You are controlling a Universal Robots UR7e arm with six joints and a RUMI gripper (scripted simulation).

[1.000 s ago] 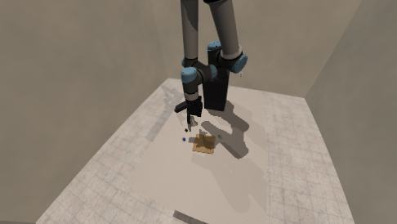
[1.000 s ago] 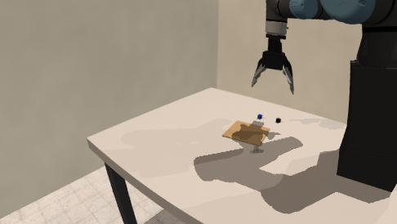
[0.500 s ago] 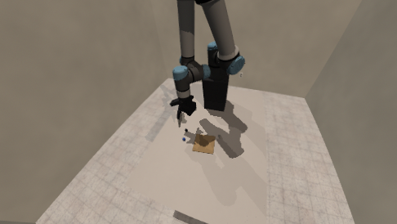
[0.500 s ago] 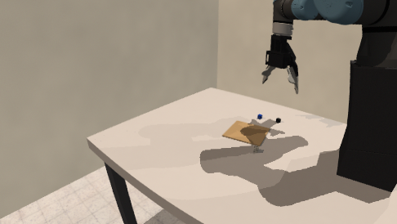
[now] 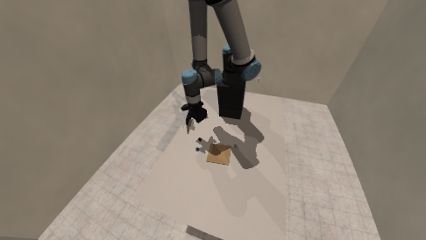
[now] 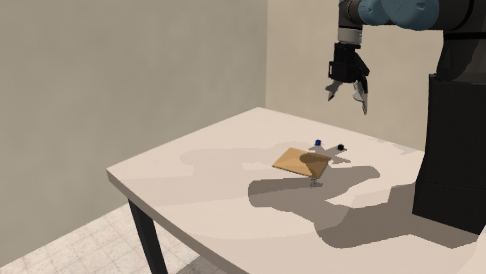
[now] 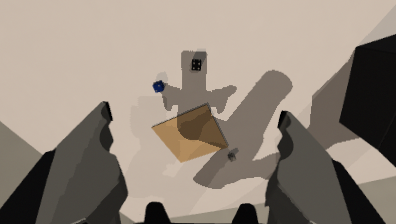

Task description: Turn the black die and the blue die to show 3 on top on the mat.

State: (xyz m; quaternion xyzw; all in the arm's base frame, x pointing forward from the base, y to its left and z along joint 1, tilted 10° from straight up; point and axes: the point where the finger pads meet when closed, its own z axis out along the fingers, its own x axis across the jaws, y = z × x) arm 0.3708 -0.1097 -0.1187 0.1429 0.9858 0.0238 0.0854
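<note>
The black die (image 5: 200, 139) (image 6: 341, 147) (image 7: 196, 65) sits on the table off the mat, with several white pips in rows on the face seen from the wrist. The blue die (image 5: 197, 149) (image 6: 318, 143) (image 7: 158, 86) is also off the mat; its pips are unreadable. The white die (image 5: 235, 146) (image 6: 314, 182) (image 7: 232, 156) lies in shadow just outside a mat corner, its number unreadable. The orange-tan mat (image 5: 218, 158) (image 6: 289, 159) (image 7: 175, 141) holds no die. My gripper (image 5: 191, 128) (image 6: 348, 106) (image 7: 197, 107) is open and empty, high above the table and tilted.
The black robot pedestal (image 5: 230, 102) (image 6: 447, 155) (image 7: 377, 95) stands on the table behind the dice. Arm shadows fall across the mat and the white die. A grey bar (image 5: 203, 233) shows at the bottom of the top view.
</note>
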